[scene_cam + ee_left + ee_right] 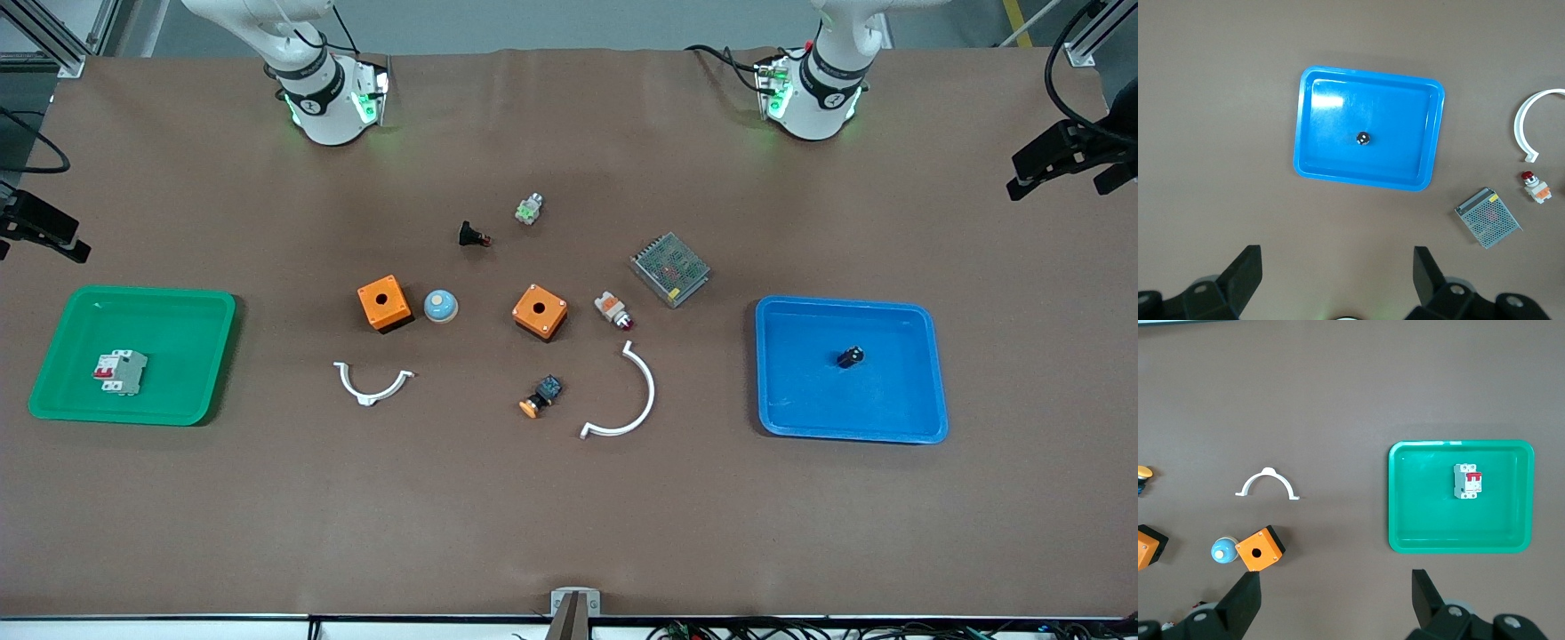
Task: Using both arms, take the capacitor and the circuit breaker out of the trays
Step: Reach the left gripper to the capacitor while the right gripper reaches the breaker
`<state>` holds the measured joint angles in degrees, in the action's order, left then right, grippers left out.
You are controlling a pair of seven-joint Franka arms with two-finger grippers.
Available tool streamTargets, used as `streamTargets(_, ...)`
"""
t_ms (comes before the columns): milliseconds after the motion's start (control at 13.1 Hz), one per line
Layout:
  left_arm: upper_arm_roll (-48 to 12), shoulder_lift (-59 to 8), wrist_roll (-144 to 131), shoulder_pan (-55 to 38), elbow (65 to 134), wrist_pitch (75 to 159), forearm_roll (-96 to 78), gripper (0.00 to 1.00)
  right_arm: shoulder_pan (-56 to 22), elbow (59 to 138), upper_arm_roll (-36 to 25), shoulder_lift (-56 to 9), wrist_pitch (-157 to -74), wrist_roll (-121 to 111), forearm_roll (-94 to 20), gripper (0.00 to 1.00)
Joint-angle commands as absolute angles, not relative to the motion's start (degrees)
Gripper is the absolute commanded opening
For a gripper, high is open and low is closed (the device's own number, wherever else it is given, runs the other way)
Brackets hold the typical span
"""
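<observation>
Nearest the front camera lay a large white plastic half-ring (626,396) and an orange-capped black-blue push button (540,396), with a smaller white curved clip (372,384) toward the right arm's end. At that same end sat the green plastic tray (182,324), and in it the breaker (121,372), a small white-grey block with red levers, lying flat. At the left arm's end sat the blue plastic tray (898,396), holding the capacitor (850,356), a tiny dark stubby cylinder, near its middle. Farther from the camera stood two orange square boxes (384,302), a pale blue domed button (440,306) between them, and a silver mesh-covered metal box (669,268). The left gripper (1337,277) hung high above the table beside the blue tray, its fingers spread wide with nothing between them. The right gripper (1335,599) hung likewise beside the green tray, fingers apart and bare.
</observation>
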<state>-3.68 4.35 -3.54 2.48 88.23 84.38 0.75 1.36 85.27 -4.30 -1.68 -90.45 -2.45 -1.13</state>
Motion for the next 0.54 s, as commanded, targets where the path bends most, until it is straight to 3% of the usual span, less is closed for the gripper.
streamTargets(0,-4.0,4.0,-3.6,2.5,87.3,83.4,0.8,1.00,0.6,84.4,-4.0,-1.7,-89.5,-2.1,-1.3,1.00)
streamTargets(459,-3.9,0.3,-2.6,3.1,86.8,84.3,1.4,1.00,0.6,84.4,-4.0,-1.7,-89.5,-2.0,-1.2,1.00)
